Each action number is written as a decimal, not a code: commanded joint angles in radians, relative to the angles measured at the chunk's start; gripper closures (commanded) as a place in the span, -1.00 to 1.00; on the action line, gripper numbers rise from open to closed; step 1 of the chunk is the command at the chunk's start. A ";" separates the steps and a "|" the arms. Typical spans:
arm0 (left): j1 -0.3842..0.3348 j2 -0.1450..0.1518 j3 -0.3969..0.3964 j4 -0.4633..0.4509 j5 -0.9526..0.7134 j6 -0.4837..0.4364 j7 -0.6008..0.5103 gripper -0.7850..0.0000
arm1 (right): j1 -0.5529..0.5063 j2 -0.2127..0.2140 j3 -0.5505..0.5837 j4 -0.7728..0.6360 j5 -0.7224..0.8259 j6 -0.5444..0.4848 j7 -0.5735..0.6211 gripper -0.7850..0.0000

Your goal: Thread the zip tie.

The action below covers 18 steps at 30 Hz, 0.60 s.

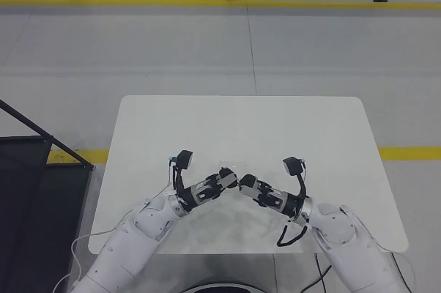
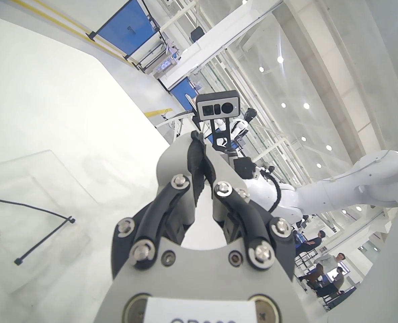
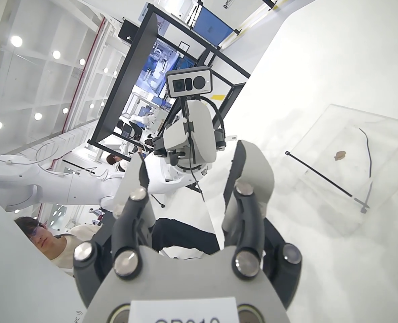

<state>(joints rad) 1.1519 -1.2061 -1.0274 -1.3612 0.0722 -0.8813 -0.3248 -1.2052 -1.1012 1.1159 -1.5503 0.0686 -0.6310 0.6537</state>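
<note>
Two black zip ties lie on a clear plate (image 2: 51, 169) on the white table. One zip tie (image 2: 44, 239) is straight. The other zip tie (image 2: 24, 205) is thin and curved, and its head meets the straight one's end. In the right wrist view the straight zip tie (image 3: 320, 175) and the curved zip tie (image 3: 368, 156) lie on that plate (image 3: 380, 126). My left gripper (image 2: 197, 149) is shut with nothing in it, high above the plate. My right gripper (image 3: 190, 159) is open and empty. Both grippers (image 1: 228, 176) (image 1: 247, 182) face each other tip to tip near the table's front.
The white table (image 1: 316, 132) has rounded corners and bare surface behind and beside the arms. A small brown speck (image 3: 340, 155) sits on the clear plate. A black frame (image 1: 30, 132) stands off the table's left edge.
</note>
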 commanded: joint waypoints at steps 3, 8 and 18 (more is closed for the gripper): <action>0.014 0.010 -0.047 -0.020 0.015 0.000 0.004 1.00 | -0.019 0.005 0.024 -0.015 -0.015 0.000 -0.010 -0.73; 0.044 0.028 -0.122 -0.050 0.035 0.015 -0.017 1.00 | -0.044 0.013 0.066 -0.048 -0.068 0.025 -0.031 -0.89; 0.123 0.068 -0.278 -0.083 0.057 0.024 -0.073 1.00 | -0.090 0.021 0.102 -0.167 -0.239 0.146 -0.092 -1.00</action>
<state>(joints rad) 1.2625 -1.1407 -1.2828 -1.4450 0.1369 -0.8525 -0.4253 -1.2957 -1.0802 1.2186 -1.7185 -0.1722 -0.4832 0.5610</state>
